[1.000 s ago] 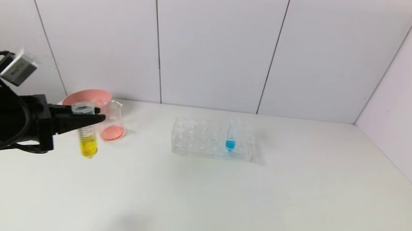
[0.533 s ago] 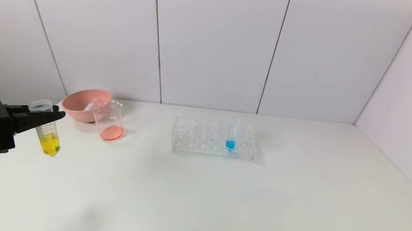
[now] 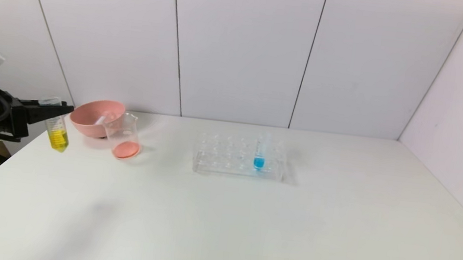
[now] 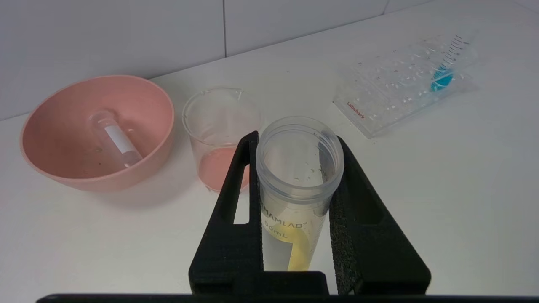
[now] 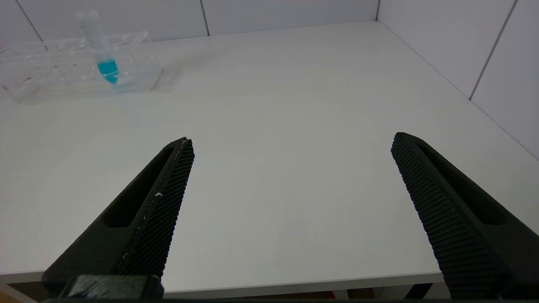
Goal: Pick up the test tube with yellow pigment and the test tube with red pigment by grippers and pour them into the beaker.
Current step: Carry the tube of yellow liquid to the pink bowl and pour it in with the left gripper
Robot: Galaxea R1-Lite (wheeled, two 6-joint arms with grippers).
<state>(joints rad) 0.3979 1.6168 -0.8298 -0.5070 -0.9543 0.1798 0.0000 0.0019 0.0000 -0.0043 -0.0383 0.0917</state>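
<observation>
My left gripper (image 3: 67,108) is shut on the test tube with yellow pigment (image 3: 58,135), gripping it near its open top. It holds the tube upright above the table's left edge, left of the pink bowl. In the left wrist view the tube (image 4: 294,202) sits between the fingers of the gripper (image 4: 297,136), with yellow at its bottom. The beaker (image 3: 123,135) stands right of the bowl with pink-red liquid in its bottom; it also shows in the left wrist view (image 4: 221,122). No red-tipped tube shows. My right gripper (image 5: 292,142) is open and empty over the table's near edge.
The pink bowl (image 3: 92,119) holds a clear tube with a white band (image 4: 117,139) lying on its side, with no colour in it. A clear many-holed rack (image 3: 228,158) at the table's middle back holds a blue-tipped tube (image 3: 259,155). Walls close the back and the right.
My left gripper has moved left, away from the beaker, and then farther back, carrying the yellow tube upright. The bowl and the beaker now show uncovered.
</observation>
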